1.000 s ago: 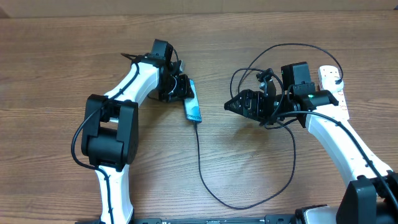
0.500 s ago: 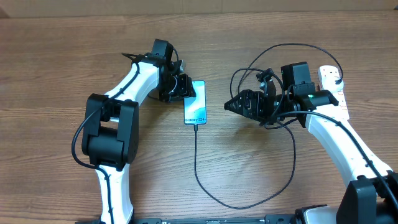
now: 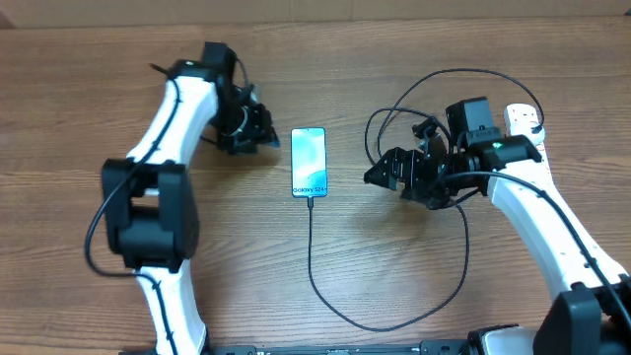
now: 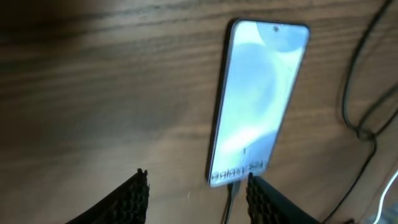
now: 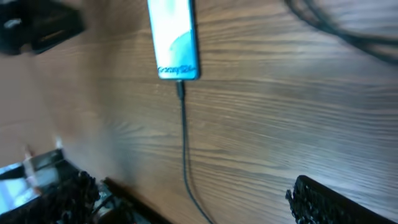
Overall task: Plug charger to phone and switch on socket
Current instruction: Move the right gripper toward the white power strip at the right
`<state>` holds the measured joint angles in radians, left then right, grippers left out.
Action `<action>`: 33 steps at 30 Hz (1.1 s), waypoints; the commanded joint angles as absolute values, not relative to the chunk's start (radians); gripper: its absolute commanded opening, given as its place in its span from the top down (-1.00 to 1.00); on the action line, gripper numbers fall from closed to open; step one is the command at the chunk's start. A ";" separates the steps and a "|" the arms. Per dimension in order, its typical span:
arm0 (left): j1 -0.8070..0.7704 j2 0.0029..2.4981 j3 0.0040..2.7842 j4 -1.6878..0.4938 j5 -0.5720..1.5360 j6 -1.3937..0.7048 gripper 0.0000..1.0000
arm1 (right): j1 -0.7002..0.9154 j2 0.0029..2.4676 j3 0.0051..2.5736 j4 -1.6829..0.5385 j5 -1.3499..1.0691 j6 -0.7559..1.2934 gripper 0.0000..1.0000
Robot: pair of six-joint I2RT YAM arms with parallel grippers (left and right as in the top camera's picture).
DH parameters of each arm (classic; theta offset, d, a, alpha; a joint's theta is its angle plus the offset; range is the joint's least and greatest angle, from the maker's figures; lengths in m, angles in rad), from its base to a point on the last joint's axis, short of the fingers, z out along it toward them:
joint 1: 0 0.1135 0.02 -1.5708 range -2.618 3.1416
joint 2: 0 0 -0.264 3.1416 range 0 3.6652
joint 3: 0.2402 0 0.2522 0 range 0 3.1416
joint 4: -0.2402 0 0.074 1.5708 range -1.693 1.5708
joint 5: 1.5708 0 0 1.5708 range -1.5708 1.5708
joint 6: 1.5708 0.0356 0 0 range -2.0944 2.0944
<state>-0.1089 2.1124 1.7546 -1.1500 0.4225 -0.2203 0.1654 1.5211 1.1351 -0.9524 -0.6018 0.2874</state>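
The phone [image 3: 309,163] lies flat on the table with its screen lit and facing up. The charger cable [image 3: 314,258] is plugged into its lower end, loops along the table front and runs up past the right arm toward the socket [image 3: 529,126], whose plug end is hidden. My left gripper [image 3: 268,131] is open and empty, just left of the phone. My right gripper [image 3: 371,176] is open and empty, to the phone's right. The left wrist view shows the phone [image 4: 258,102] and the connector [image 4: 231,196] beyond my open gripper [image 4: 198,194]. The right wrist view shows the phone [image 5: 174,38] and the cable [image 5: 184,140].
The white power strip lies at the far right, partly covered by the right arm. Loops of black cable [image 3: 449,77] arc above and around the right wrist. More cable [image 4: 367,93] shows at the right of the left wrist view.
The left gripper has let go of the phone, which went from tilted to flat. The left arm has drawn back up and to the left. The right gripper has shifted slightly right.
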 commanded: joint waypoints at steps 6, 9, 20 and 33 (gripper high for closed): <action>-0.123 1.742 1.652 -1.167 0.347 -0.073 -0.23 | 0.168 1.277 1.183 -1.055 -0.367 0.287 -1.00; -0.123 1.592 1.480 -1.095 0.348 -0.061 -0.25 | 0.168 1.168 1.182 -1.106 -0.235 0.324 -0.99; -0.126 1.193 1.034 -0.878 0.347 -0.058 -0.38 | 0.160 0.864 1.104 -1.153 0.197 0.511 -1.00; -0.126 1.209 1.034 -0.883 0.347 -0.086 -1.00 | -0.297 1.135 1.104 -0.992 -0.053 0.379 -0.99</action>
<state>-0.1181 1.2011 1.0382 -0.8856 0.3542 -0.0750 -0.2073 1.0847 1.1122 -1.0233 0.0856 0.4580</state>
